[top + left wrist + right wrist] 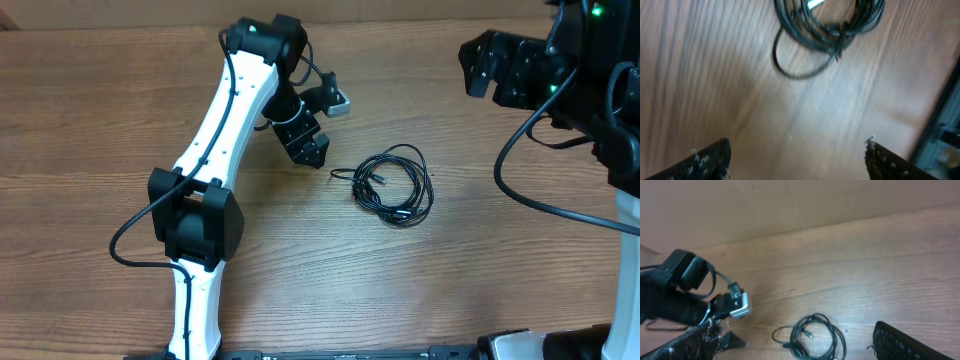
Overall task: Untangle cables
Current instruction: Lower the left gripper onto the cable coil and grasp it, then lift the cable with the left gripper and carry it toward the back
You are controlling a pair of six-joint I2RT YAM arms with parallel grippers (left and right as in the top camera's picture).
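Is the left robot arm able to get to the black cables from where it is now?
Probably yes. The left gripper is open and hovers close beside the cables, which lie in loose loops on the table. Only bare wood shows between them, so nothing seems to block the way.

The left arm (215, 130) has white links, black joints and a looping black wire (114, 245); the right arm (520, 65) shows black housings and green lights (597, 11).

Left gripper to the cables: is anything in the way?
Nothing visible. The left gripper is open and stops short of the cables, not touching them. Only bare table lies between them, and the left wrist view shows the same clear wood ahead of the fingers.
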